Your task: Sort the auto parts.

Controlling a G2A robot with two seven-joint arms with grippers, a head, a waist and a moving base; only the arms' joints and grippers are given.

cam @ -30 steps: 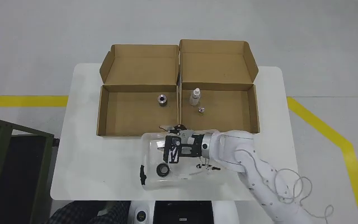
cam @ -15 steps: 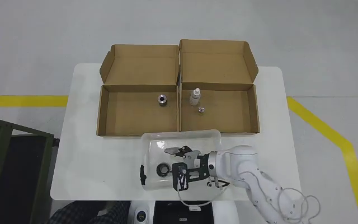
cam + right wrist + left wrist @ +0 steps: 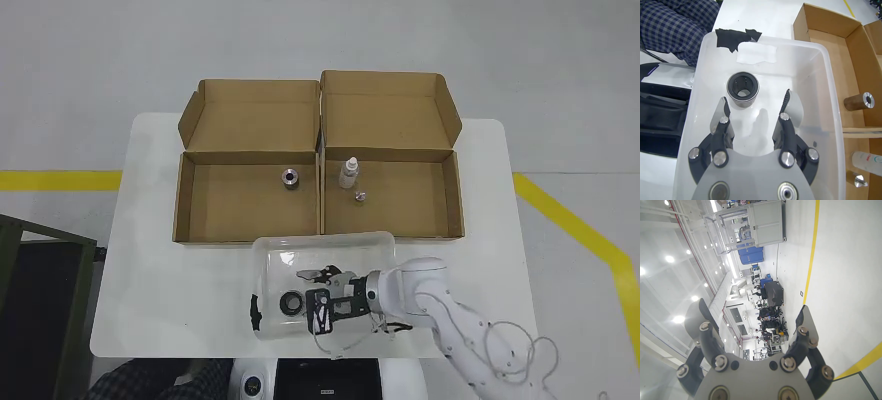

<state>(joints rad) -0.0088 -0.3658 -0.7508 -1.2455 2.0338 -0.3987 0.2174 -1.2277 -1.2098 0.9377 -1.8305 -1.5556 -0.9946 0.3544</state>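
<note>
1. As I judge it, the step in hand is lifting the black bearing [image 3: 742,89] [image 3: 291,302] out of the white bin [image 3: 829,75] [image 3: 320,238]. The right gripper [image 3: 755,96] [image 3: 318,300] is needing to centre itself first. The bearing is standing on end just ahead of the fingertips, but it is sitting off toward the finger on the side away from the cardboard box [image 3: 853,47], not in the middle of the gap.
2. A clean grasp is calling for a small sideways shift toward that finger's side. A short advance should follow, so both pads are closing straight across the round outer wall.
3. The sleeve is looking smooth and probably slippery. Gripping low on the body, square across its widest part, is the safer choice, since a skewed pinch risks squirting it away.
4. The bin's end wall, with the black tape [image 3: 730,38] on it, is lying not far beyond the bearing, so the advance should be staying short.
5. A metal cylinder [image 3: 859,103] [image 3: 289,178] is standing on end in the box out past the other finger. The next box is holding a bottle [image 3: 865,161] [image 3: 348,172]. Which box suits the bearing is only a guess.
6. The right gripper is hanging inside the bin with its fingers spread wide, grasping nothing. One fingertip is looking close to the bearing, but it is still above it and not touching.
7. The left gripper [image 3: 753,309] is likewise spread apart and empty, pointing out at the room.
</note>
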